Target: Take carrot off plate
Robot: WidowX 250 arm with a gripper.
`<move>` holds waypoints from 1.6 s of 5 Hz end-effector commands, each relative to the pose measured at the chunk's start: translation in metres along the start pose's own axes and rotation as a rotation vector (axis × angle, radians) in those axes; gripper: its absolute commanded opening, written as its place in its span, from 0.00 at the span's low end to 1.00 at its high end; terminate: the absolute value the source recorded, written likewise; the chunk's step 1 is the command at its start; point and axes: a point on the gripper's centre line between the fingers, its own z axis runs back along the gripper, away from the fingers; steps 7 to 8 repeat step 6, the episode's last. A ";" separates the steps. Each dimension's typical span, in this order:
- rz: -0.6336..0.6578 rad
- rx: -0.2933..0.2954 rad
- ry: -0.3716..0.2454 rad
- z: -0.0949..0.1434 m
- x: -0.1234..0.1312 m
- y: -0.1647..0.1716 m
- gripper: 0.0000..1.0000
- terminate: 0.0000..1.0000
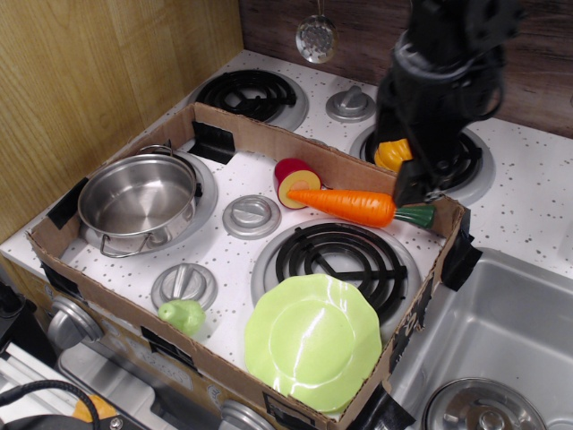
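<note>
The orange carrot (pixel 345 205) with its green stub top lies on the white stove top at the back right of the cardboard box. It points left, just behind the front-right burner (pixel 338 260). The lime-green plate (pixel 313 342) sits empty at the box's front right, well apart from the carrot. My gripper (pixel 414 186) hangs just above the carrot's green end. It is lifted clear of the carrot and holds nothing. Its dark fingers point down and look slightly parted.
A cardboard box wall (pixel 260 136) rings the work area. Inside it are a steel pot (pixel 139 194) at the left, a pale green pear (pixel 183 314) at the front, and a red-and-yellow toy piece (pixel 295 182) by the carrot's tip. A yellow pumpkin (pixel 390 154) lies behind the gripper. A sink (pixel 501 322) is at the right.
</note>
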 end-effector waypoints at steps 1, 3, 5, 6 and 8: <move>0.093 -0.042 -0.125 0.014 0.002 0.004 1.00 0.00; 0.093 -0.042 -0.125 0.014 0.002 0.004 1.00 0.00; 0.093 -0.042 -0.125 0.014 0.002 0.004 1.00 0.00; 0.093 -0.042 -0.125 0.014 0.002 0.004 1.00 1.00; 0.093 -0.042 -0.125 0.014 0.002 0.004 1.00 1.00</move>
